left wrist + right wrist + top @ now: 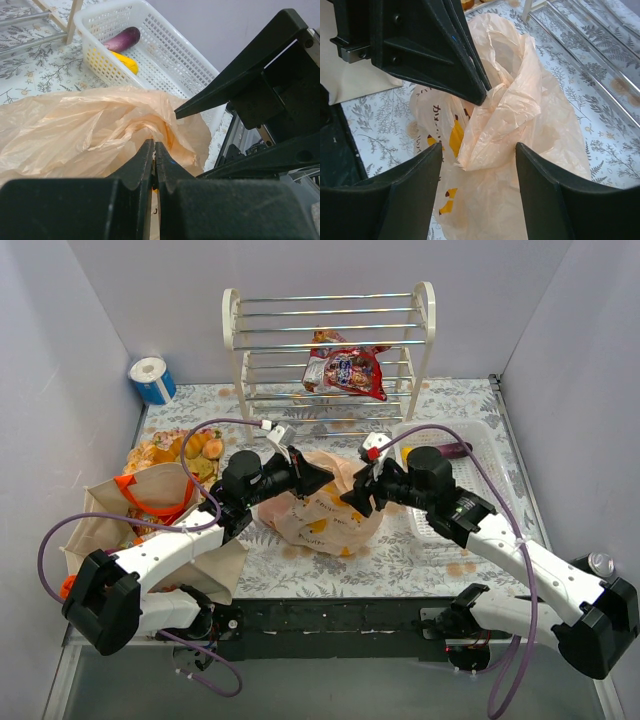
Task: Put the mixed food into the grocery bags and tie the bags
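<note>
Right now, the flower-patterned table is carrying everything, and the peach plastic bag is sitting near its middle, so take your bearings from that bag. Behind the bag, a cream rack is standing against the back wall, with shiny red snack packets lying on its lower shelf. To the left of the bag, the beige canvas tote is slumping open, its orange handles draped over the mouth. To the right of the bag, a white lattice basket is resting on the table, holding an eggplant and a yellow fruit. Golden pastries are piling up behind and to the left of the bag.

Your left gripper is reaching in from the bag's left; its jaws are pressing fully together, pinching a gathered fold of the film at the bag's top. Your right gripper is coming in from the bag's right with its jaws spread wide, straddling the twisted neck of the bag without squeezing it.
</note>
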You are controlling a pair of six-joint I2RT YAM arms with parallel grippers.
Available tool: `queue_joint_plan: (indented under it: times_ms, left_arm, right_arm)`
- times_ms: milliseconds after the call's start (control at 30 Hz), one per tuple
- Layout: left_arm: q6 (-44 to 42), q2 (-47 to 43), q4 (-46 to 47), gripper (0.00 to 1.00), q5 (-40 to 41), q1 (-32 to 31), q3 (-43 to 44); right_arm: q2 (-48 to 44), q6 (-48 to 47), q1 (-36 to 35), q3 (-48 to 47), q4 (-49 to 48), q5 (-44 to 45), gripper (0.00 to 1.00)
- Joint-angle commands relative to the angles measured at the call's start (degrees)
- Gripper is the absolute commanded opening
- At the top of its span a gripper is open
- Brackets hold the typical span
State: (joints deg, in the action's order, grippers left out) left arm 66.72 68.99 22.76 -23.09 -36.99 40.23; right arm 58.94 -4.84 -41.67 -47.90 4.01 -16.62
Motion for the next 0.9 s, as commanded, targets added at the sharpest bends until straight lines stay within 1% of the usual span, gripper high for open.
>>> queue_joint_plan:
  times_ms: [0,33,133,300,400,433,500,533,567,633,867]
  left_arm:
    - [0.17,-1.84,-1.14,0.0,0.94,-0.27,1.78]
    - [0.17,-2.02,-1.32,0.0,1.12,-0.27,1.87]
    - [0.08,-2.19,-1.49,0.0,1.03,-0.27,2.13]
    - [0.25,-2.19,-1.32,0.0,0.77,-0.19,2.4]
    - [0.25,-2.46,-1.67,0.0,1.21,-0.18,2.49]
    - [0.17,-2.55,-1.76,0.0,1.29,-0.18,2.4]
    - [0.17,-2.63,-2.11,0.0,1.56,-0.18,2.49]
    - [0.34,-2.55,-2.28,0.0,1.82,-0.18,2.57]
    - [0.52,-2.37,-2.63,0.0,2.26,-0.18,2.66]
    - [1.13,-2.19,-3.78,0.0,3.57,-0.18,3.01]
    - [1.4,-2.11,-5.18,0.0,4.11,-0.1,3.1]
  right_arm:
    - [-0.66,-3.68,-2.79,-1.59,-3.39,9.14,0.67]
    - [-0.93,-4.64,-3.24,-1.06,-3.48,11.15,0.66]
    - [-1.19,-6.22,-4.03,-0.88,-4.98,12.84,0.67]
    - [2.32,-6.94,-4.47,-2.11,-4.1,14.07,0.65]
    - [3.46,-6.67,-4.73,-2.64,-4.1,15.12,0.58]
    - [3.47,-6.59,-4.74,-2.72,-2.62,15.48,0.46]
    - [3.38,-6.15,-4.82,-3.51,-2.17,15.92,0.33]
    - [3.29,-5.97,-4.82,-4.04,-1.38,15.92,0.21]
    - [2.85,-5.8,-4.82,-4.48,-1.03,15.92,0.17]
    - [2.5,-5.0,-5.09,-6.15,-0.32,16.01,0.13]
    - [1.36,-3.6,-5.7,-9.58,2.14,17.94,0.12]
